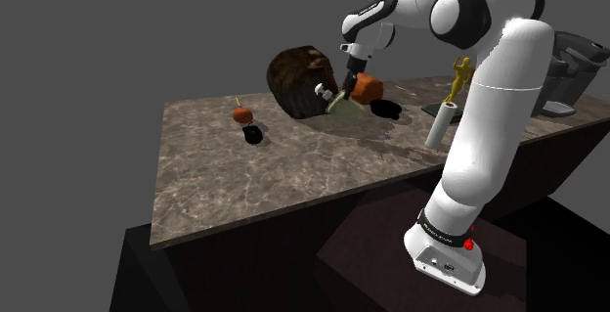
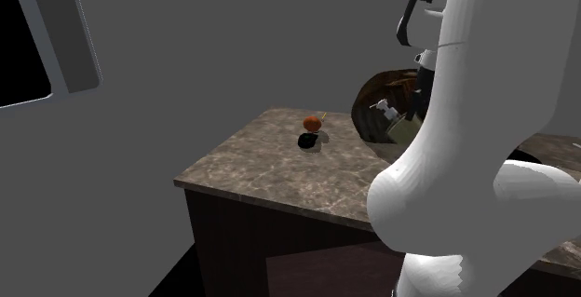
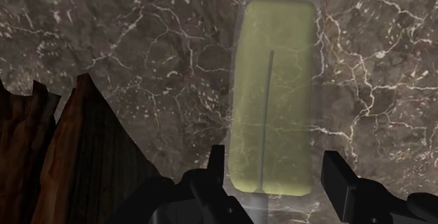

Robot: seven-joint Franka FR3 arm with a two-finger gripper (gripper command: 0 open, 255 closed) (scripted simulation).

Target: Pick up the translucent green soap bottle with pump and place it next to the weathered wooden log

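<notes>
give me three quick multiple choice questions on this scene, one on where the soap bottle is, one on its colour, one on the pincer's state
1. Where is the translucent pump soap bottle?
A) close beside the rough dark brown log
B) on the floor
C) on the robot's stand

2. What colour is the bottle's body?
A) blue
B) yellow-green
C) red

3. How is the black pincer?
A) shut, fingers meeting
B) clasped on the log
C) open, fingers apart on either side of the bottle

Answers:
1 A, the log sits right by the bottle on the marbled counter in the shoulder and wrist views.
2 B, the wrist view shows a yellow-green body.
3 C, the wrist view shows a slim gap between each finger and the bottle.
</notes>
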